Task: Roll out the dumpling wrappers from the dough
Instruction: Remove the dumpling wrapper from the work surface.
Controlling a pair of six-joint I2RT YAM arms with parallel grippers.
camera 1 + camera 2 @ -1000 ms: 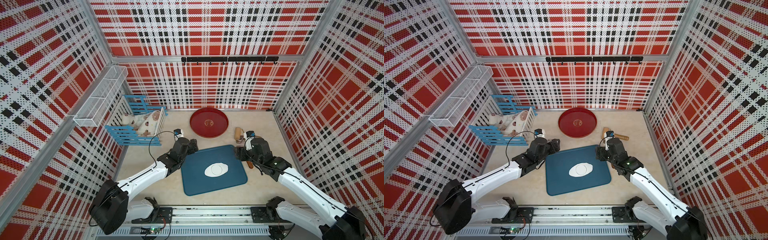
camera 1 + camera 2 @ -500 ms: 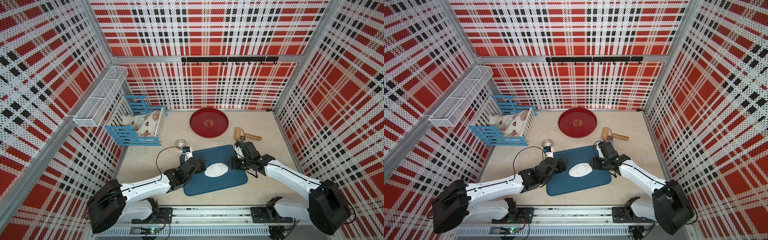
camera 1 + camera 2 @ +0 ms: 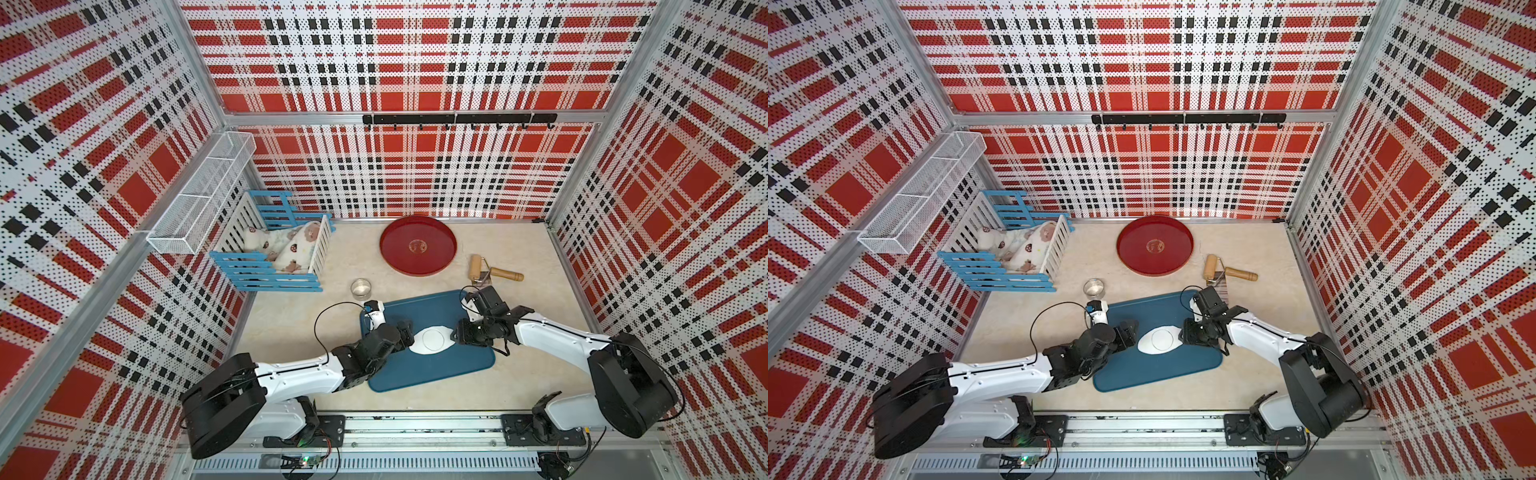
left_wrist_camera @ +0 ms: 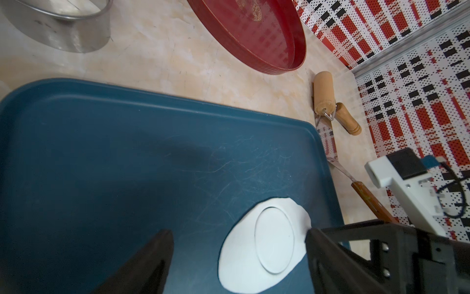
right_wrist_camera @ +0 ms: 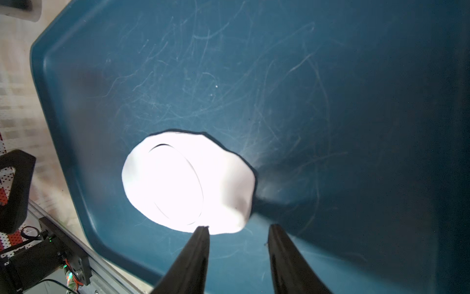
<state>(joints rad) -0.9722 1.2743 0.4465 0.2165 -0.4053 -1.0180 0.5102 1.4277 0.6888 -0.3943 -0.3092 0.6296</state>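
Right wrist view: flattened white dough sheet [image 5: 229,183] near the middle of the dark blue plastic tray [image 5: 305,76], thin round white wrapper disc [image 5: 175,183] outlined inside it by a circular line. Right gripper [image 5: 238,226] unclenched, empty, one fingertip [image 5: 201,235] touching the sheet's rim. Left gripper [image 4: 237,231] spread wide at the opposite rim, empty.

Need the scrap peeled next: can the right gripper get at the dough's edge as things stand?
Likely yes: the right gripper hangs open at the edge of the dough on the blue tray, with nothing between them.
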